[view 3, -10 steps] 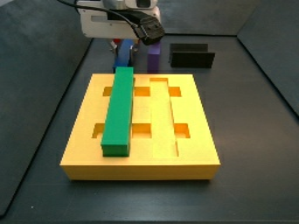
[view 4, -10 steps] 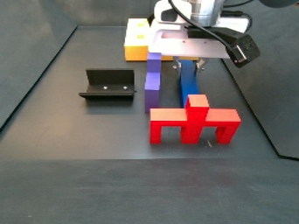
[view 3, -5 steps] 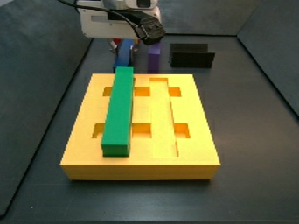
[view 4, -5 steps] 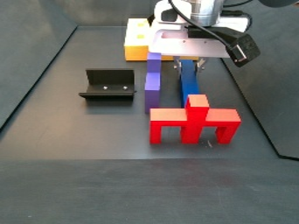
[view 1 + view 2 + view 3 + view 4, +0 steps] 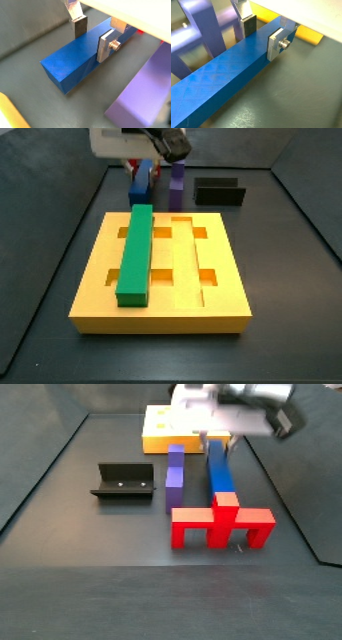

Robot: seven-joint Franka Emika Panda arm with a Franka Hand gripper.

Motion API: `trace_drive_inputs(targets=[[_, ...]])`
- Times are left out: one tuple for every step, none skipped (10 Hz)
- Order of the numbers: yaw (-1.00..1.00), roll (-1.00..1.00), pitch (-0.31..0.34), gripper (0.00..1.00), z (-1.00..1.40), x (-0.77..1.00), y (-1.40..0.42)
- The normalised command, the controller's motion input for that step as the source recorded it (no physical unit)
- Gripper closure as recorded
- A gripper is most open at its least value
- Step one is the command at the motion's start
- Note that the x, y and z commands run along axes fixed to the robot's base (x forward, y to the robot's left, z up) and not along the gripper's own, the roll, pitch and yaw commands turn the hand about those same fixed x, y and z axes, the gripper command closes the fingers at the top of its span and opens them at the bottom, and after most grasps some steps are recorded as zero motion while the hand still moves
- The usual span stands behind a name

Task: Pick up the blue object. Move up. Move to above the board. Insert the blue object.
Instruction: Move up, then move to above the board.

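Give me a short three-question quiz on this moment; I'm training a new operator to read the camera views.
1. True or false: the gripper has a finger on each long side of the blue object.
2. What lies in the yellow board's groove?
A. green bar
B. purple bar
C. red piece
3. Fill in: beside the blue object, on the floor, lies the ____ bar.

Key:
1. True; both wrist views show the silver fingers flanking it.
2. A, the green bar.
3. Purple.
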Motion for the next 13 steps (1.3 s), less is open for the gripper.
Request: trace_drive_inputs(targets=[[0.01, -0.01, -0.012, 1.0, 0.29, -0.03, 0.0], [0.0, 0.0, 0.0, 1.0, 1.4, 0.0, 0.0], [0.0, 0.0, 0.027, 1.0, 1.4, -0.01, 0.0], [0.0, -0.01, 0.038, 1.0, 1.4, -0.04, 0.0], [0.0, -0.02, 0.012, 1.0, 1.4, -0.02, 0.0], [0.0, -0.03, 0.038, 1.0, 1.4, 0.02, 0.0], [0.0, -0.03, 0.071, 1.0, 1.4, 0.01, 0.0], [0.0, -0.04, 0.056, 1.0, 0.98, -0.01, 0.0], [0.0, -0.04, 0.038, 1.0, 0.57, 0.03, 0.0], [0.0, -0.04, 0.048, 1.0, 0.33, 0.04, 0.0], [0.0, -0.05, 0.06, 1.0, 0.22, 0.04, 0.0], [0.11, 0.04, 0.264, 1.0, 0.26, 0.43, -1.4], [0.12, 0.04, 0.252, 1.0, 0.24, 0.42, -1.4]])
